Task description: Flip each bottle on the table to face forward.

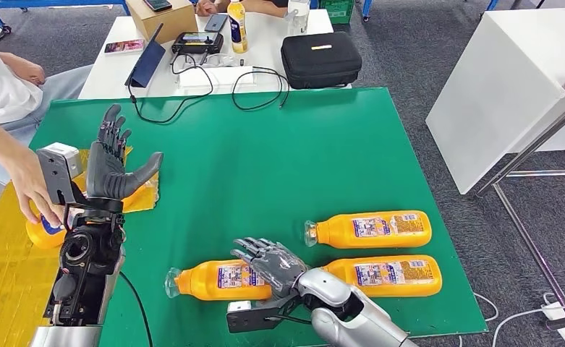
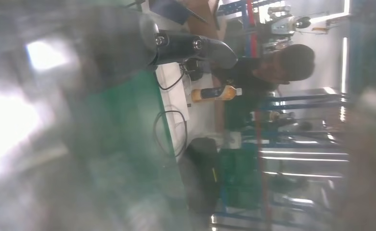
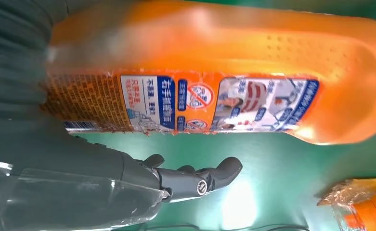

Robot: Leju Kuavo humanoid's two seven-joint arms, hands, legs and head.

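Three orange bottles lie on their sides on the green mat point(image 1: 265, 159), labels up and caps pointing left. One lies at the right point(image 1: 370, 229), one below it point(image 1: 384, 275), and one to the left of the lower one. My right hand point(image 1: 272, 264) hovers over the base end of that left bottle point(image 3: 214, 72), its fingers point(image 3: 195, 178) stretched out beside the bottle and not wrapped around it. My left hand point(image 1: 113, 163) is raised at the mat's left edge, fingers spread, holding nothing. A person's hand point(image 1: 30, 188) rests on a fourth orange bottle point(image 1: 44, 231) at the far left.
A yellow pad point(image 1: 145, 195) lies under my left hand, and a yellow surface point(image 1: 4, 275) adjoins the mat. Behind stands a white table with a black case point(image 1: 320, 59), cables, a box and an upright bottle point(image 1: 236, 25). A white cabinet point(image 1: 503, 79) stands at the right.
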